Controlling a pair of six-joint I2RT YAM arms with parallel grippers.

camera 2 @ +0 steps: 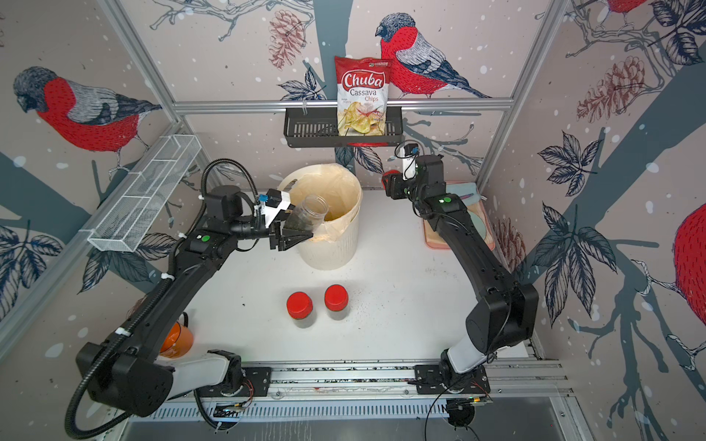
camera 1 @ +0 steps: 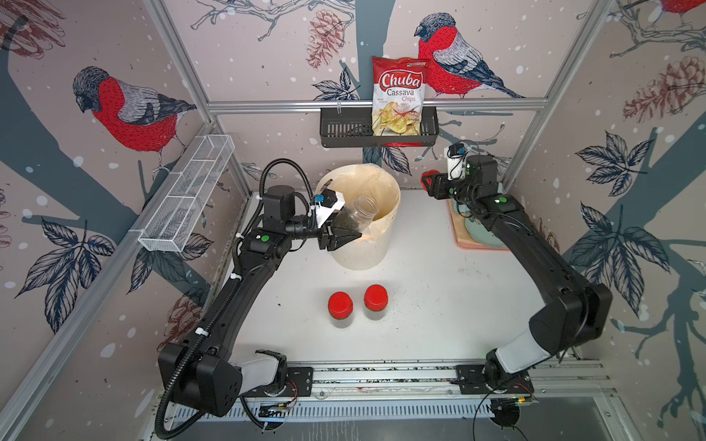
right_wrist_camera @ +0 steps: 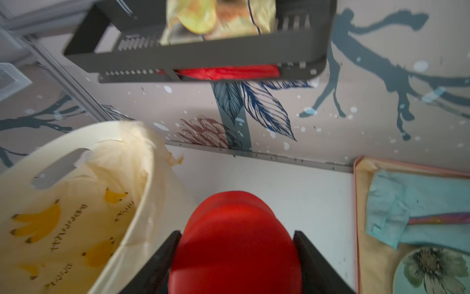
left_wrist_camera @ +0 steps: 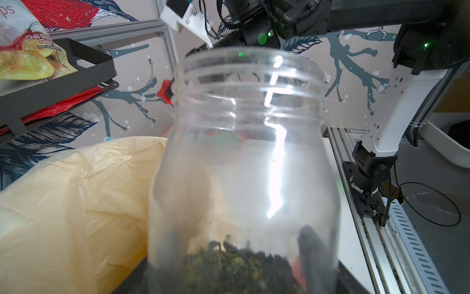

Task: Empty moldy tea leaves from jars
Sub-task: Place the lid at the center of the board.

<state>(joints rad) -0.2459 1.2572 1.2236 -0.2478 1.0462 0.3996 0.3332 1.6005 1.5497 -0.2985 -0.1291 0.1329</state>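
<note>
Left wrist view: dark greenish-black tea leaves point(left_wrist_camera: 236, 269) heaped at the base of a lidless clear plastic jar point(left_wrist_camera: 244, 165), clamped low in the left gripper point(camera 1: 342, 237), leaning mouth-first over the tall white lined bin point(camera 1: 359, 256). Round red screw lid point(right_wrist_camera: 234, 257) pinched in the right gripper point(right_wrist_camera: 236, 234) beside it. Not yet pouring: needs next a wrist roll dropping the mouth below the base, inside the rim.

Lidless jar point(camera 1: 361, 213) with dark tea leaves point(camera 1: 347, 224) tilted; two red-lidded jars point(camera 1: 340, 310) point(camera 1: 376, 302) upright.
</note>
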